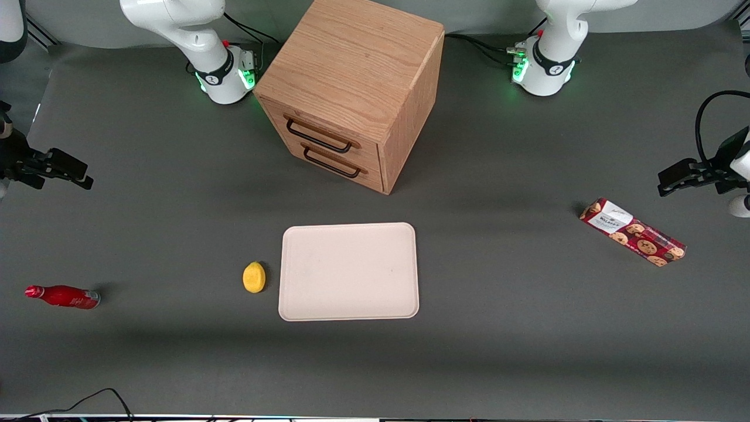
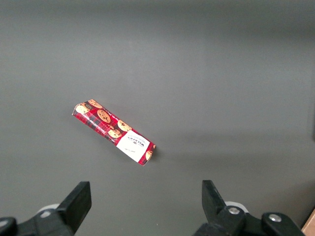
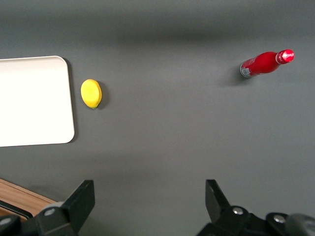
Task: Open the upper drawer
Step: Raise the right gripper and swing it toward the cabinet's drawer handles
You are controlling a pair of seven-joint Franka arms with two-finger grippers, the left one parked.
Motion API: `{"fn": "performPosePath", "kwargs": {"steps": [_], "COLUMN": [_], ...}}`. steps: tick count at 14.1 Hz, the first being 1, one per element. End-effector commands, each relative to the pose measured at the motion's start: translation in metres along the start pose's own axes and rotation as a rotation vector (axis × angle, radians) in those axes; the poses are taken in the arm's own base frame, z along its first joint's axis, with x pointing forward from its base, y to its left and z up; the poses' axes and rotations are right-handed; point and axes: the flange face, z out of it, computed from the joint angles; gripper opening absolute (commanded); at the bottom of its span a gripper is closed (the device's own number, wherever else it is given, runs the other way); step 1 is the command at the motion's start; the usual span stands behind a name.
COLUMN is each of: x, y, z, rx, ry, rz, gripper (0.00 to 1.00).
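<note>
**Upper drawer shut, gripper parked wide**

Your gripper (image 1: 64,170) hangs above the desk (image 1: 176,363) at the working arm's end, well apart from the cabinet (image 1: 357,70). Fingers (image 3: 78,199) are spread wide with nothing between them; the wrist view looks straight down past them onto the desk with the tray, lemon and red bottle.

The cabinet stands mid-desk, farther from the front camera than the tray (image 1: 349,271), turned so its drawer face angles toward the working arm's end. The upper drawer (image 1: 328,126) sits flush in the cabinet, closed, with its dark bar handle (image 1: 318,136) directly above the lower drawer's handle (image 1: 331,163).

Other items you will see:
- Lemon (image 1: 254,276) just beside the tray, on the side toward the working arm.
- Red bottle (image 1: 63,296) lying on its side near the working arm's end of the desk.
- Cookie box (image 1: 631,231) lying flat toward the parked arm's end.
</note>
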Motion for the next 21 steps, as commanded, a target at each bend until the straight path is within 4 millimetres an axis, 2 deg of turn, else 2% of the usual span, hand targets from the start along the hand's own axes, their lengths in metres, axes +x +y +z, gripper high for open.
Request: {"fn": "performPosePath", "kwargs": {"steps": [1, 8, 12, 16, 21], "x": [-0.001, 0.000, -0.003, -0.006, -0.015], "y": [0.002, 0.005, 0.000, -0.026, -0.084], "z": [-0.004, -0.003, -0.003, -0.006, 0.001], "rx": [0.003, 0.004, 0.005, 0.029, 0.058], "ry": [-0.003, -0.006, -0.020, -0.034, -0.089], "rz": [0.007, 0.012, 0.003, -0.040, -0.188], "gripper": [1.00, 1.00, 1.00, 1.00, 1.00]}}
